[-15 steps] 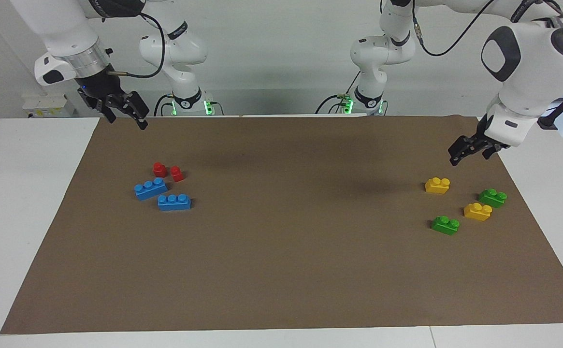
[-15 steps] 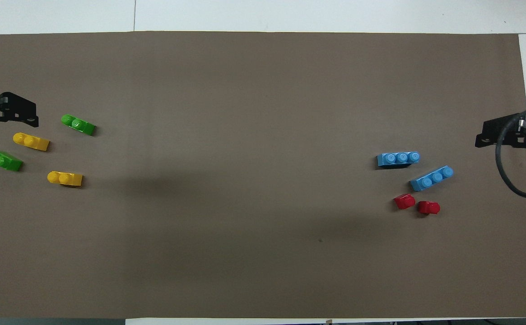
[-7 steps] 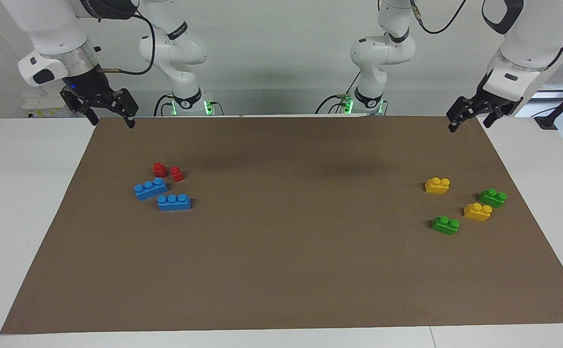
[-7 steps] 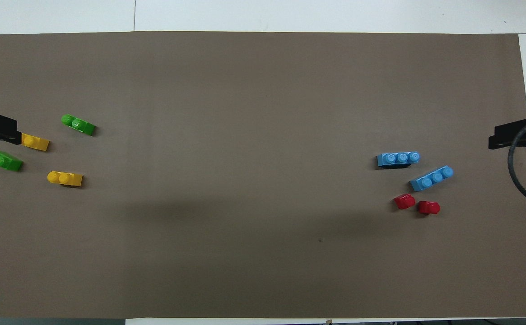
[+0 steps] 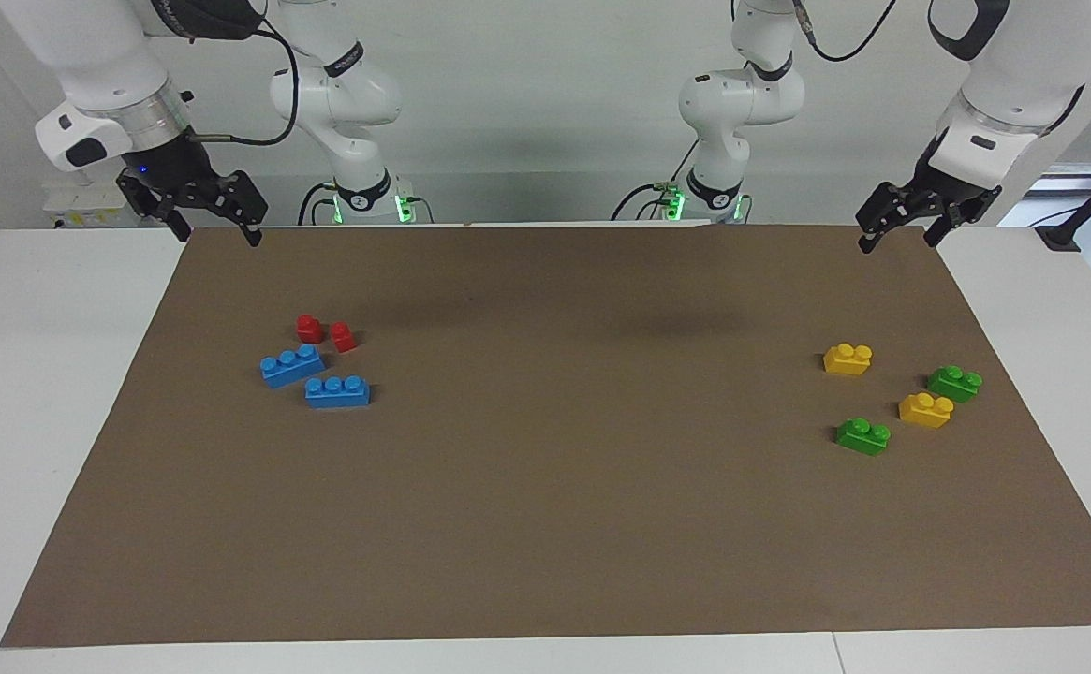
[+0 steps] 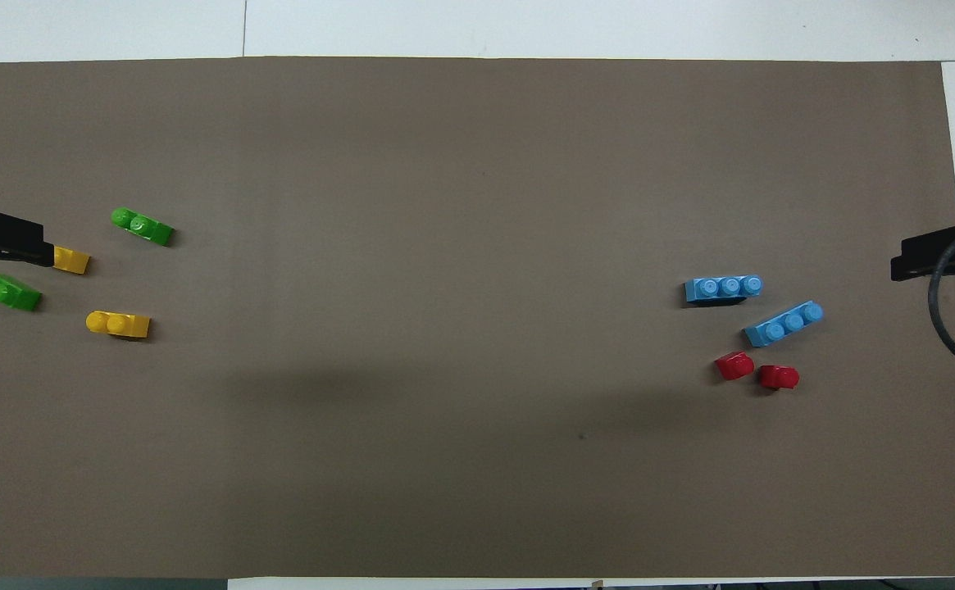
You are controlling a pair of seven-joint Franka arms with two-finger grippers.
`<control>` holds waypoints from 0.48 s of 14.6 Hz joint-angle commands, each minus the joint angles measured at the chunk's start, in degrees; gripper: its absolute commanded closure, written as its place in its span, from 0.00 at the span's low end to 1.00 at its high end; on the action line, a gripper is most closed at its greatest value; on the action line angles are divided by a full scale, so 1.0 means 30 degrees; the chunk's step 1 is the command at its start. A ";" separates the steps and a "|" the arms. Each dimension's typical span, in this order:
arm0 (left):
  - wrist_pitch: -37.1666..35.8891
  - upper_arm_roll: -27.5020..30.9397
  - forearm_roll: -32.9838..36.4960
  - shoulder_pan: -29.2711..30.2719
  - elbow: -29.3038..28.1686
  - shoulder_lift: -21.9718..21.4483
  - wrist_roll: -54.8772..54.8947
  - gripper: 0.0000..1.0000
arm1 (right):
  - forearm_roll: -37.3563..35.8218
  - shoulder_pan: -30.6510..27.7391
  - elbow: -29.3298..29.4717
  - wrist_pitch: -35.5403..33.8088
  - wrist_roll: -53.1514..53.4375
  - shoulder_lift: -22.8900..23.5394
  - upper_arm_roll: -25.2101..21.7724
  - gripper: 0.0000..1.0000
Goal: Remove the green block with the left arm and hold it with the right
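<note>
We see both arms parked high, nothing held: left gripper (image 5: pixel 899 230) up over the mat's corner at the left arm's end, fingers apart and empty; right gripper (image 5: pixel 211 221) up over the mat (image 5: pixel 545 524) corner at the right arm's end, fingers also apart and empty. Two green blocks lie loose on the mat at the left arm's end, not stacked on anything: one green block (image 5: pixel 954 383) just beside a yellow brick (image 5: pixel 925 409), the other green block (image 5: pixel 862 435) farther from the robots, w/ a second yellow brick (image 5: pixel 847 358) nearer the robots. Risks, imo: task names one green block but there are two, so wrong pick possible; the first one sits so close to the yellow that a finger could land on or shove the yellow; handover across the mat could drop a small brick. Blue bricks (image 5: pixel 337 390) and red pieces (image 5: pixel 309 328) sit well apart at the right arm's end. Containers: none in view, so nothing to report inside any.
</note>
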 commanded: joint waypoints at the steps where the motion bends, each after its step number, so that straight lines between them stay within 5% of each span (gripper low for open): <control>1: 0.1566 0.0198 -0.0327 -0.0101 -0.2201 -0.1328 0.0317 0.00 | -0.0379 -0.0132 -0.0071 -0.0120 -0.0690 -0.0093 0.0092 0.00; 7: 0.1538 0.0198 -0.0327 -0.0042 -0.2175 -0.1329 0.0346 0.00 | -0.0408 -0.0161 -0.0100 -0.0120 -0.1600 -0.0093 0.0092 0.00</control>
